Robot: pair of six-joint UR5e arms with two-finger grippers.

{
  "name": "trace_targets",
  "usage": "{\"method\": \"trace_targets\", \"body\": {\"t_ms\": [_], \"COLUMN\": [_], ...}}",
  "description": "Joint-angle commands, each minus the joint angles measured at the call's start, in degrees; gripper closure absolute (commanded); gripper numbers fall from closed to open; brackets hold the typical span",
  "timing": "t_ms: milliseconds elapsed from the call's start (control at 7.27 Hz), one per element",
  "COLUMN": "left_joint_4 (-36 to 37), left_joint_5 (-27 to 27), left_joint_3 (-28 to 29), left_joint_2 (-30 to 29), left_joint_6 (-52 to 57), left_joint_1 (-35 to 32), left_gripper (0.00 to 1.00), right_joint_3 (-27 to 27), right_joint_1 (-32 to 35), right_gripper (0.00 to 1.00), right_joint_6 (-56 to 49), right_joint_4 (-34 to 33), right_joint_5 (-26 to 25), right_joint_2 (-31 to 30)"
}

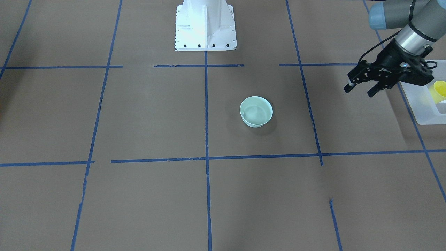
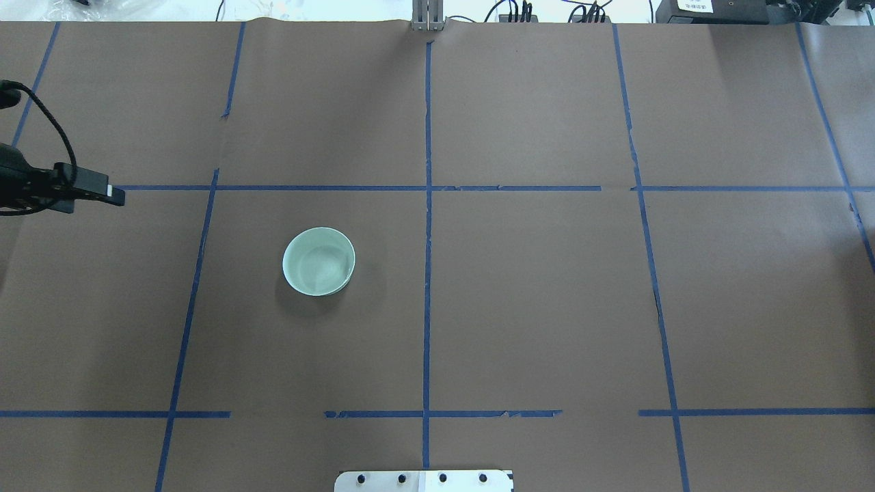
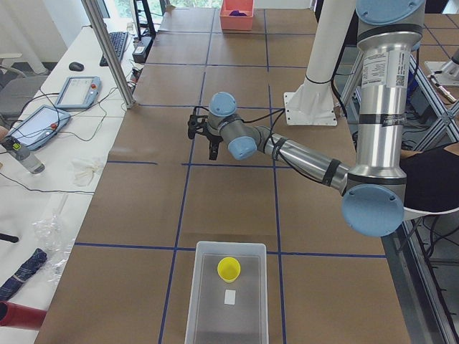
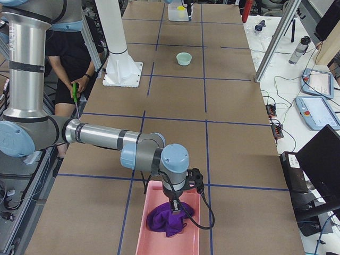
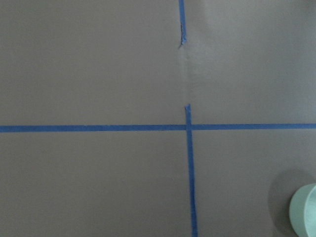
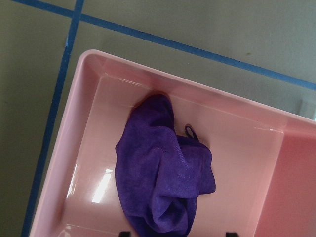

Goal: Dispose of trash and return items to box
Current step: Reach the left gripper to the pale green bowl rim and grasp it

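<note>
The yellow cup (image 1: 439, 90) lies inside the frosted-white box (image 1: 423, 111) at the table's end on my left; both also show in the exterior left view, the cup (image 3: 229, 269) in the box (image 3: 215, 315). My left gripper (image 1: 360, 90) is open and empty, above the table just beside the box, on the side toward the pale green bowl (image 1: 256, 111). My right gripper (image 6: 177, 233) hangs open over a pink tray (image 6: 89, 143) that holds a crumpled purple cloth (image 6: 163, 182); only its two fingertips show, wide apart.
The bowl (image 2: 319, 261) stands upright and empty left of the table's centre line. The robot's white base (image 1: 205, 26) is at the near middle edge. Blue tape lines grid the brown table. The pink tray (image 4: 170, 223) sits at the table's right end.
</note>
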Motion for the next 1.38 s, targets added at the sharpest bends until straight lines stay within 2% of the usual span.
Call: {"method": "trace_targets", "body": {"t_ms": [0, 275, 412, 550, 688, 962, 1100, 1238], "left_joint_4": [0.67, 8.46, 13.02, 14.20, 14.04, 13.95, 13.86, 13.86], "left_joint_5": [5.38, 13.72, 19.15, 24.08, 25.17, 25.18, 25.10, 25.01], "left_joint_3": [0.48, 0.83, 1.96, 4.85, 7.66, 9.18, 9.97, 10.58], "left_joint_2": [-7.40, -13.91, -16.74, -18.16, -18.78, -18.96, -19.05, -19.14], "left_joint_6": [-12.76, -16.77, -19.65, -20.03, -21.07, -21.17, -21.17, -21.09], "left_joint_1": [8.96, 16.01, 20.57, 23.57, 25.08, 25.27, 25.36, 25.36], "left_gripper": [0.00, 0.00, 0.00, 0.00, 0.01, 0.07, 0.16, 0.29], "right_joint_3": [1.62, 4.78, 5.84, 5.85, 5.93, 7.16, 7.60, 7.69], "right_joint_1": [0.03, -0.06, -0.14, -0.84, -1.81, -4.44, -4.71, -4.89], "right_gripper": [0.00, 0.00, 0.00, 0.00, 0.00, 0.00, 0.00, 0.00], "right_joint_6": [9.38, 11.74, 11.92, 13.05, 15.41, 21.82, 21.85, 21.85], "right_joint_4": [0.21, 0.22, 0.13, 0.13, 0.21, 0.21, 0.22, 0.22], "right_joint_5": [6.34, 7.17, 7.34, 7.52, 7.52, 10.50, 10.68, 10.77], "right_joint_2": [0.19, 0.19, 0.19, 0.36, 0.80, 1.33, 1.33, 1.33]}}
